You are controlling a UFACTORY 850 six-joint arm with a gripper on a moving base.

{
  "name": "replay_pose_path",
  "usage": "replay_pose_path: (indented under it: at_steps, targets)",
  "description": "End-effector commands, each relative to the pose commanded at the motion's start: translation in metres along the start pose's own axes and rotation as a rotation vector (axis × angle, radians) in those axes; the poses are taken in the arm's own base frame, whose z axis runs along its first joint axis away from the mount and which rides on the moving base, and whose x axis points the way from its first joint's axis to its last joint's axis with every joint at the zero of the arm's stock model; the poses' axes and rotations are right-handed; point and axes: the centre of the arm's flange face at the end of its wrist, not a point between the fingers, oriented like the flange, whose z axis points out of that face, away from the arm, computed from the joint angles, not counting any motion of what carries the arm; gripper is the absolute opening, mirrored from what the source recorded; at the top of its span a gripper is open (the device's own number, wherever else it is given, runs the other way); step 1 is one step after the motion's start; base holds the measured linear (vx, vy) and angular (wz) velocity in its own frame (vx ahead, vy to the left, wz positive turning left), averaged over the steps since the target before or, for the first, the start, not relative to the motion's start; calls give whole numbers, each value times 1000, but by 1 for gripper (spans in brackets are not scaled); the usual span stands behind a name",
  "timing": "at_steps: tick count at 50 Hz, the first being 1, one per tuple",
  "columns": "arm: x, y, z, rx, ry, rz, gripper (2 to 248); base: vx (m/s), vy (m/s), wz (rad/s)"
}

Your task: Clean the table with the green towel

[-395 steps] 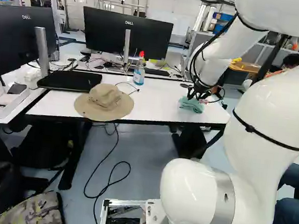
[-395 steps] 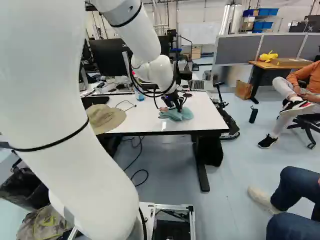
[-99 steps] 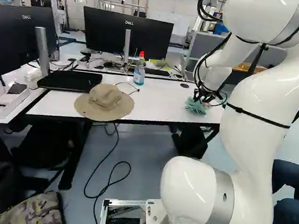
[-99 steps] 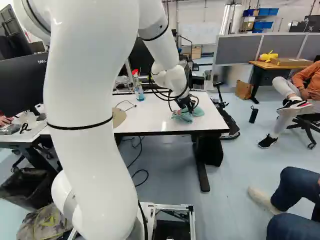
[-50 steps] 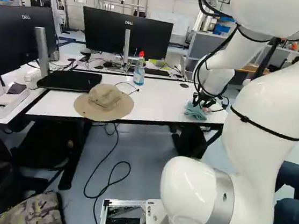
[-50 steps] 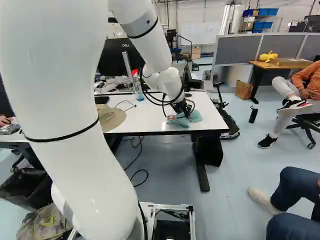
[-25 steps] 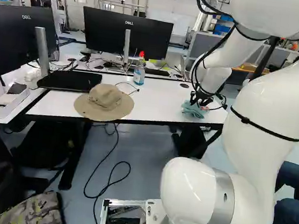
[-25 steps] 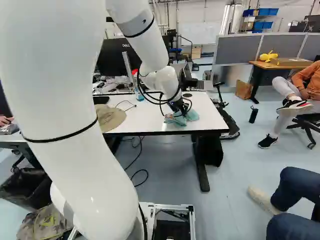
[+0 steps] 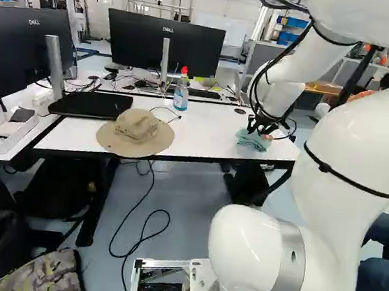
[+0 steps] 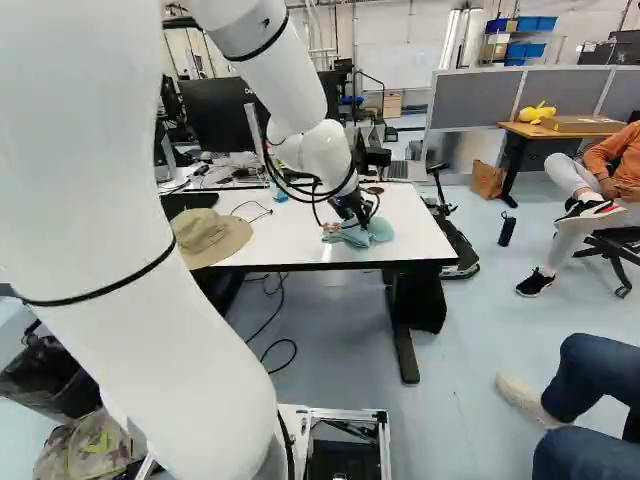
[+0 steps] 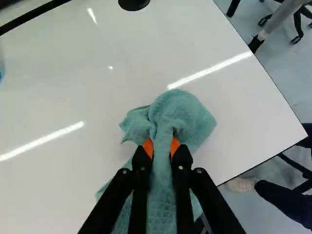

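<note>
Wiping seems to be the step in hand, with the green towel [image 11: 181, 111] pinched in the gripper [image 11: 161, 148].
The fingers are partly closed, the bunched cloth pressed between their orange pads; it lies on the white table [image 10: 300, 232], right of the middle in the left base view. Next move should be a flat, pressed stroke toward the hat [image 9: 137, 126]. The wrist view alone shows this grip clearly; only the base views show the hat.
</note>
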Motion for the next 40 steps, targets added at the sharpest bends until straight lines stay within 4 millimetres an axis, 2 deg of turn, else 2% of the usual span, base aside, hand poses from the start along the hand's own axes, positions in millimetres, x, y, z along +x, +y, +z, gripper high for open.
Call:
replay_pose_path:
  at_steps: [18, 29, 40]
  targets:
    - [-10, -12, -26, 15, -66, -24, 57, 0, 0, 0]
    - [-3, -20, -37, 24, -59, -39, 57, 0, 0, 0]
    - [5, -29, -37, 34, -51, -55, 57, 0, 0, 0]
